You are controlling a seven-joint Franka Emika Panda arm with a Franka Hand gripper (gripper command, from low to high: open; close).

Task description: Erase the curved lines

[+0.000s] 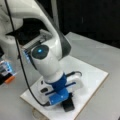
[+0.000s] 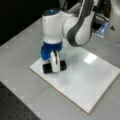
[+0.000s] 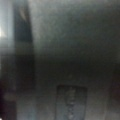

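Jaws: closed on the black block eraser [image 2: 54,67], one pale finger [image 2: 55,62] seen across its middle in a front view; block ends stick out on both sides of that finger.
Gripper [image 2: 54,65]: low over the white board [image 2: 85,82], pointing straight down, blue mount just above it; in a front view [image 1: 65,98] partly hidden under the blue mount.
Eraser: held a little above the board surface, not touching it; close to the board's corner at a front view's left, just inside the edge running toward a front view's bottom.
Curve lines: not made out anywhere on the board in either front view; board face around the eraser reads plain white; area under the eraser and gripper hidden, cannot tell whether any mark lies there.
Board: rectangular, thin brown rim, flat on the grey worktop [image 2: 20,47]; bright glare patch near its far edge in a front view.
Arm: white Panda links [image 1: 47,60] with a blue lit dot on top, bent over the board's near corner; black cable [image 1: 22,72] loops down beside it to the board edge.
Wrist view: dark grey blur only, nothing identifiable.
Surroundings: orange and blue item [image 1: 7,71] at a front view's left, off the board, well apart from the eraser.
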